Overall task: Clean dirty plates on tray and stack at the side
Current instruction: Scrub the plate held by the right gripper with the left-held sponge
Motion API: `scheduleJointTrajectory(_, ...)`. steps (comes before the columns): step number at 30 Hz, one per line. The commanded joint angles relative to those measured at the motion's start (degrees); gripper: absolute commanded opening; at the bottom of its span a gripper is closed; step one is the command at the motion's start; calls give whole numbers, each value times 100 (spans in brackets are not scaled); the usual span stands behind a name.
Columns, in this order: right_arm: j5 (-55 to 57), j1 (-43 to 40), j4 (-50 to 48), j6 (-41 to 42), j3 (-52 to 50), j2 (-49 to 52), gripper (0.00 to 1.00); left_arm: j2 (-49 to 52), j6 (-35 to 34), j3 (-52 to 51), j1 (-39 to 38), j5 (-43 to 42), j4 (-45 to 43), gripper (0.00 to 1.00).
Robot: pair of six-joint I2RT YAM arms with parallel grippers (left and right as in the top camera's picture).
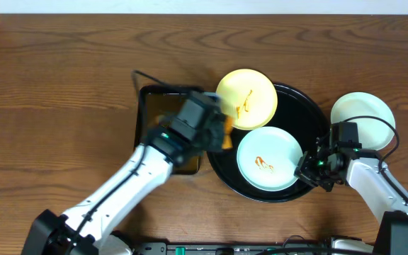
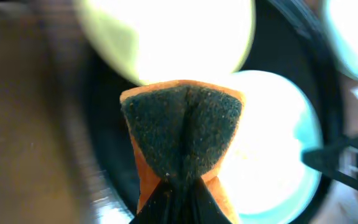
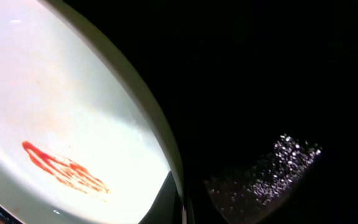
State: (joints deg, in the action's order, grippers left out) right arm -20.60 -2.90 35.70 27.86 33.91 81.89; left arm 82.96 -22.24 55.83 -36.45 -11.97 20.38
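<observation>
The black tray (image 1: 297, 106) holds a pale yellow plate (image 1: 246, 99) with an orange smear, resting over its far rim, and a mint-white plate (image 1: 269, 159) with a red smear. A second mint-white plate (image 1: 362, 119) lies on the table right of the tray with no smear showing. My left gripper (image 1: 222, 131) is shut on an orange sponge (image 2: 182, 130) with a dark scrub face, held over the tray's left side between the two plates. My right gripper (image 1: 310, 170) is shut on the right rim of the smeared mint-white plate (image 3: 61, 112), one finger inside the rim (image 3: 182, 199).
A rectangular dark brown pan (image 1: 163, 131) sits left of the tray, partly under my left arm. The left wrist view shows the yellow plate (image 2: 173, 37) and the mint-white plate (image 2: 272, 155) beyond the sponge.
</observation>
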Motion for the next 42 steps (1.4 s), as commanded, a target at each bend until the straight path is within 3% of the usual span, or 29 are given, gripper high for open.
scheduleJointTrajectory(1, 107, 74, 4, 0, -96, 13, 1, 254, -345, -33, -542, -107, -378, 8)
scheduleJointTrajectory(7, 107, 74, 17, -2, -96, 13, 1, 905, -1491, -33, -1169, -256, -1327, 8)
scheduleJointTrajectory(12, 105, 74, 42, -2, -96, 13, 1, 1585, -2022, -33, -1569, -1045, -2618, 8)
scheduleJointTrajectory(18, 107, 74, 101, -2, -96, 13, 1, 2103, -2269, -33, -1843, -1123, -3069, 8)
scheduleJointTrajectory(25, 105, 74, 127, -2, -96, 13, 1, 2433, -2229, -33, -1971, -1082, -3062, 8)
scheduleJointTrajectory(29, 105, 74, 179, -2, -96, 13, 1, 2529, -2135, -33, -1884, -461, -2549, 8)
scheduleJointTrajectory(34, 105, 74, 184, -2, -96, 13, 1, 2527, -1696, -33, -1652, 181, -1869, 8)
scheduleJointTrajectory(42, 107, 74, 227, -4, -96, 13, 1, 2288, -1054, -33, -1060, 184, -1650, 8)
